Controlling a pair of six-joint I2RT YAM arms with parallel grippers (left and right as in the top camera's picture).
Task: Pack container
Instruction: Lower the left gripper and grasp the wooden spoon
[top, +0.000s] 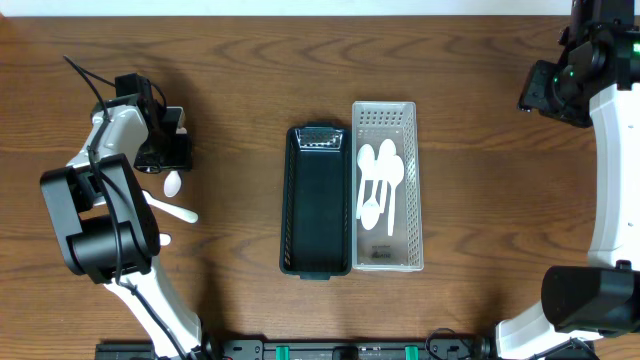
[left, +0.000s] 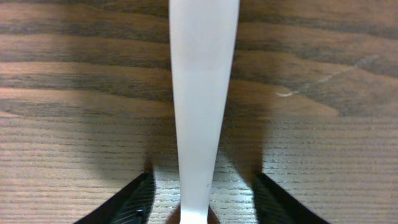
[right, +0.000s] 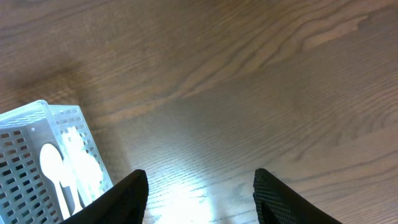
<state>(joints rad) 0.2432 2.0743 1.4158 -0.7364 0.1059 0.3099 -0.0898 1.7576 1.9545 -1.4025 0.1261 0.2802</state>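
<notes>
A white plastic spoon (top: 172, 183) lies on the wooden table at the left. My left gripper (top: 165, 158) hovers low over it, open. In the left wrist view the spoon's handle (left: 202, 93) runs between the two fingertips (left: 202, 196) with a gap on each side. A second white spoon (top: 172, 209) lies just below it. A black oblong container (top: 318, 200) stands at the centre, with nothing visible in it. A white slotted basket (top: 410, 150) beside it holds several white spoons (top: 378, 180). My right gripper (right: 202, 193) is open and empty, off at the far right (top: 548, 92).
The left arm's base and links (top: 100, 220) cover part of the table beside the loose spoons. The white basket's corner (right: 37, 118) shows at the left of the right wrist view. Another small white piece (top: 165, 240) lies near the left arm.
</notes>
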